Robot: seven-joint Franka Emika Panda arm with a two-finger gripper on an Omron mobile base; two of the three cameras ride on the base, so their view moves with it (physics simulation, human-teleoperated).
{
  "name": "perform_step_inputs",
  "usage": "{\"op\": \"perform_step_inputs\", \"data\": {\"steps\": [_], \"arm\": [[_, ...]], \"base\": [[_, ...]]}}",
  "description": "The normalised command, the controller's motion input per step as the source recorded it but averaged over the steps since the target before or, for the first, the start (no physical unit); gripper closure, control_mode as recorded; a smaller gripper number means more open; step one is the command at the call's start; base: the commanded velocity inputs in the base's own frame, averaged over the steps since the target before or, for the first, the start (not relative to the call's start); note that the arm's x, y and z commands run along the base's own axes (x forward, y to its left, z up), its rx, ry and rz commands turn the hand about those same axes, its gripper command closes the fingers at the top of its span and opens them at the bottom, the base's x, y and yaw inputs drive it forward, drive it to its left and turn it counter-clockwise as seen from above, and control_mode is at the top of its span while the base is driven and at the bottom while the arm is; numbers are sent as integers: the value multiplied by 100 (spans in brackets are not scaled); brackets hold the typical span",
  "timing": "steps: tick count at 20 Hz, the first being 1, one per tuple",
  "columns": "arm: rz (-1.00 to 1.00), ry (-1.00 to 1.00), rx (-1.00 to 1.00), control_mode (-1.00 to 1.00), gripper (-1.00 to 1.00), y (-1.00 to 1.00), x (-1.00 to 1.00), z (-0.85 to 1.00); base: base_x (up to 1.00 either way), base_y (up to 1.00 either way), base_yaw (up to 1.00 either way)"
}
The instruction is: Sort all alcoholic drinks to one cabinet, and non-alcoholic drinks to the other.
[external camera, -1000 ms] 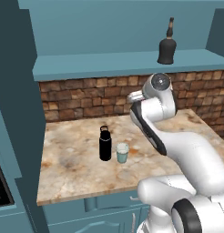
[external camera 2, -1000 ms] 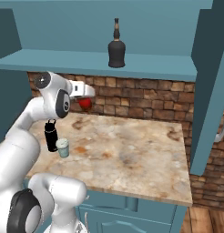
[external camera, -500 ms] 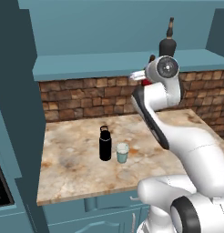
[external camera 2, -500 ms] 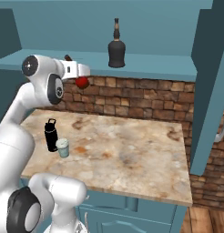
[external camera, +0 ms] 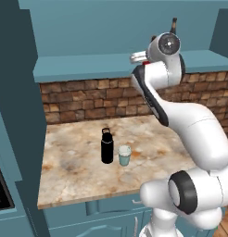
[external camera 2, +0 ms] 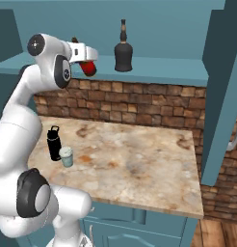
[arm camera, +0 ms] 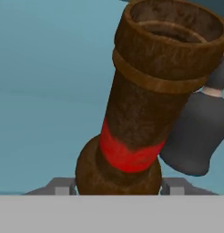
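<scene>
Right base view: gripper (external camera 2: 86, 60) holds the beer bottle (external camera 2: 89, 67) at the cabinet floor (external camera 2: 159, 72), near the squat bottle (external camera 2: 123, 52) already there; flask (external camera 2: 54, 143) and cup (external camera 2: 67, 157) wait on the table (external camera 2: 139, 169).

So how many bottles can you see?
2. The red-brown beer bottle is up in the robot's tool, and the dark round bottle stands on the cupboard floor. More could be hidden.
</scene>
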Motion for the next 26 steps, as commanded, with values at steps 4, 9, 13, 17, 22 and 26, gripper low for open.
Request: {"op": "perform_step_inputs", "data": {"steps": [4, 9, 13, 17, 22, 26], "arm": [[0, 0, 0, -100, 100, 0, 99, 1], [0, 0, 0, -100, 100, 0, 92, -22], [0, 6, 0, -100, 100, -4, 92, -31], [1, 9, 2, -100, 100, -4, 52, -38], [4, 9, 1, -100, 100, 0, 14, -74], [5, 2, 2, -100, -100, -1, 2, -52]], "base": [[0, 0, 0], [0, 0, 0], [0, 0, 0], [0, 0, 0], [0, 0, 0], [0, 0, 0]]}}
